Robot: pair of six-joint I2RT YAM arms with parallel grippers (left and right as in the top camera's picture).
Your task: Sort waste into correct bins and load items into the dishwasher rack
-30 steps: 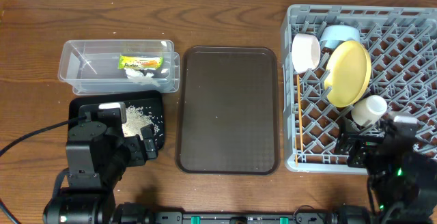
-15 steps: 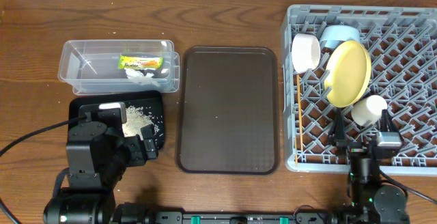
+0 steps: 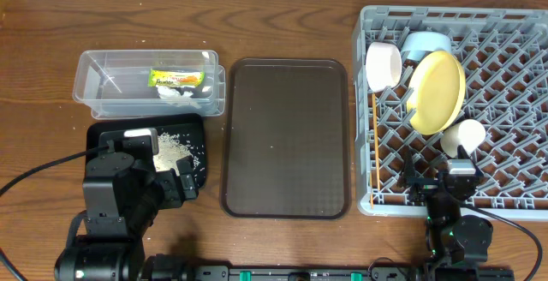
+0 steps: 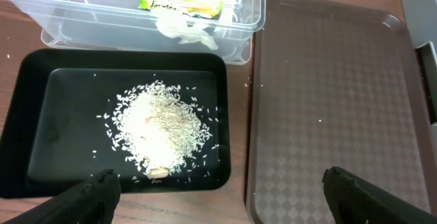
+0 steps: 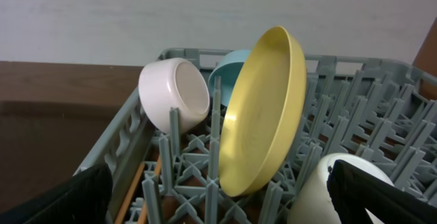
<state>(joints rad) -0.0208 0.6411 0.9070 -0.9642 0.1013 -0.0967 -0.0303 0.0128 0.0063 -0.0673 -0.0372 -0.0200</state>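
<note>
Currently left end effector [image 4: 218,177] and right end effector [image 5: 218,175] are released, empty. Inside dishwasher rack [image 3: 514,58], yellow plate [image 3: 437,91] stands on edge.

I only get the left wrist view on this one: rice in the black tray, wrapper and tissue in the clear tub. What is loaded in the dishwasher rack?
Observer: Overhead, the yellow plate stands on edge in the rack, with the white bowl, the light blue bowl and the cup close around it.
Operator: And the chopsticks?
Observer: The chopsticks lie along the rack's left side, down among the pegs.
Operator: Is the right gripper holding anything?
Observer: No. In the right wrist view the right gripper is open and empty, facing the plate.
</note>
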